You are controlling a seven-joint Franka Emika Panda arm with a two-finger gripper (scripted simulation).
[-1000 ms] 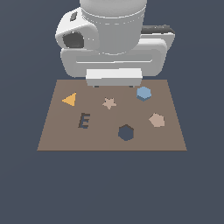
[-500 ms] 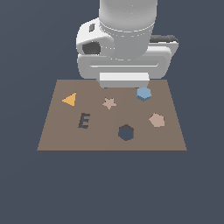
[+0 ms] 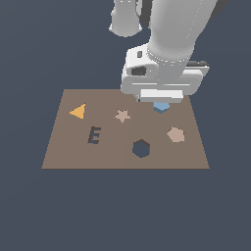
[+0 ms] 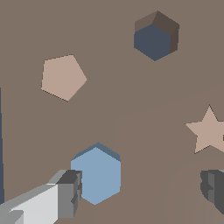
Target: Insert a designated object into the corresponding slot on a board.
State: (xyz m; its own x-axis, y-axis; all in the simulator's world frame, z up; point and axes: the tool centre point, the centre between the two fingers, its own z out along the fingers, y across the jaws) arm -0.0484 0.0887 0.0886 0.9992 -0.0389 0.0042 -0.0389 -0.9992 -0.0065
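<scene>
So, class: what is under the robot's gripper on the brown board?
The light-blue hexagonal block lies below the open gripper, resting on the board. In the exterior view the hand covers only the back part of the block.

light-blue hexagonal block [image 4: 96, 175], brown board [image 3: 63, 147] (plain, unpatterned), tan pentagon [image 4: 63, 77], orange triangle [image 3: 78, 112], dark hexagon slot [image 3: 141, 149]

Orange triangle [image 3: 78, 112] toward exterior view's left, flat. Dark E cut-out [image 3: 94, 135] just below it in that view. Tan star [image 3: 122, 115] mid-row, apart from E; wrist view catches it at frame edge [image 4: 209, 130]. Tan pentagon [image 3: 175, 134] toward exterior view's right, flat, untouched [image 4: 63, 77]. Plain dark surface [image 3: 29, 206] all round.
</scene>
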